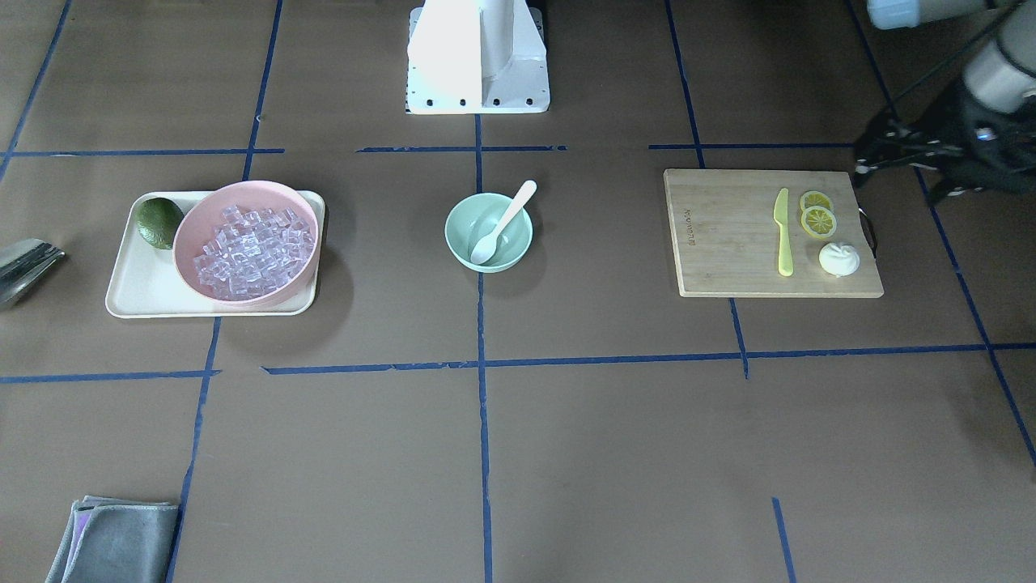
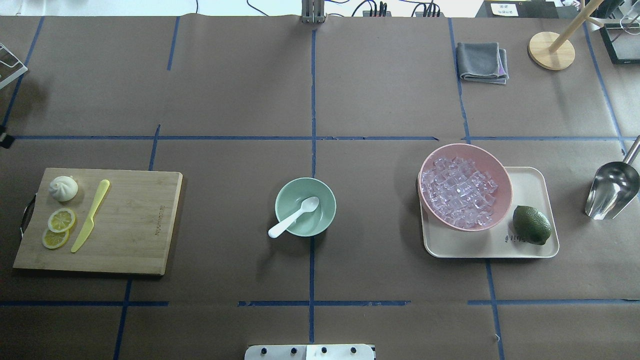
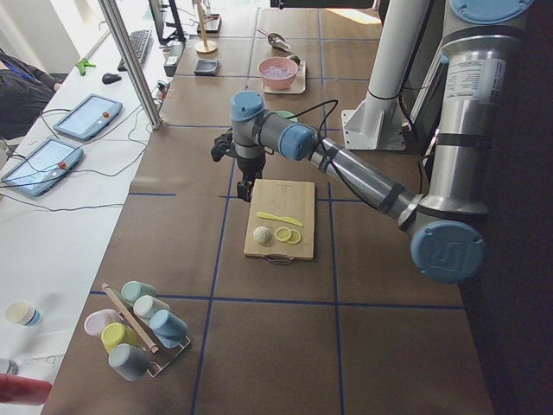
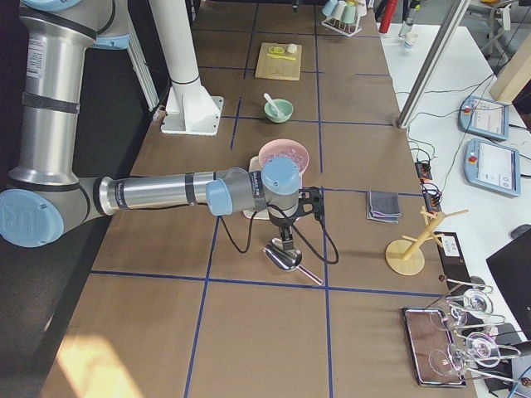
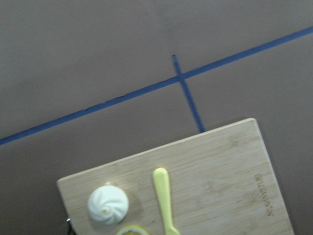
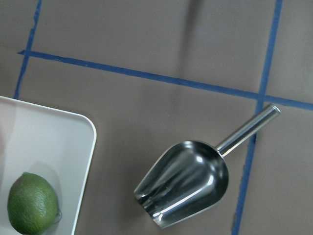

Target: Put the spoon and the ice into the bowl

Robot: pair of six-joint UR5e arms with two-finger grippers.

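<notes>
L gripper [image 3: 244,192]: hangs above the table nr the cutting board [image 2: 135,225], holding nothing; fingers apart; R gripper [image 4: 286,240]: hangs over the metal scoop [image 2: 612,190]; jaws likewise apart, contact w/ scoop unclear.

Clock directions as per overhead view:
- spoon [image 2: 294,223]: white; scoop end inside the bowl [image 2: 320,197], handle leaning out over the rim at 8 o'clock;
- bowl: mint green, table centre, upright; no cubes in it;
- ice [image 2: 460,192]: clear cubes heaped in pink bowl [image 2: 465,147], at 3 o'clock of the mint bowl;
- pink bowl sits on cream tray [image 2: 530,180]; lime [image 2: 531,225] on tray at 4 o'clock of it;
- metal scoop at 3 o'clock of tray, well apart;
- cutting board at 9 o'clock of the mint bowl, carrying yellow-green knife [image 2: 90,216], lemon slices [image 2: 61,220], bun [image 2: 63,188];
- grey cloth [image 2: 481,61], folded, at 12 o'clock of pink bowl.
</notes>
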